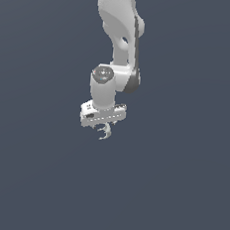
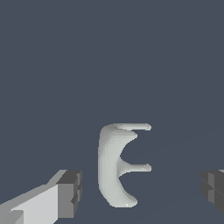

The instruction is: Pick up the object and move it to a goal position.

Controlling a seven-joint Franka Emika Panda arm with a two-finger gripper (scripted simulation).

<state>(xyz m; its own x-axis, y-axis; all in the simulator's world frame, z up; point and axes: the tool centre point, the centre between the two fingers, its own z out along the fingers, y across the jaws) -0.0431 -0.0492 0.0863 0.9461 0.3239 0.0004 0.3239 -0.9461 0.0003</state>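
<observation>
1. Overall, the white Panda arm (image 1: 119, 42) came down from the top centre of the exterior view and ended a little below the middle of the frame, with its gripper (image 1: 101, 129) pointing downward.
2. Under the white gripper block, the object (image 1: 105, 132), a tiny pale grey-white thing with curved prongs, showed near the centre of the frame, close to the fingertips.
3. Around it the background was a plain dark blue-grey floor (image 1: 179, 193), and I could not tell whether the object rested on it.
4. Seen from the wrist view, the object (image 2: 111, 166) lay between the two dark pads (image 2: 70, 192), in the lower middle of the picture.
5. Its prongs pointed toward the pad at the right edge of that picture.
6. Both pads stood well apart from the object, with a clear gap on each side, so the claw was spread wide and gripped nothing.
</observation>
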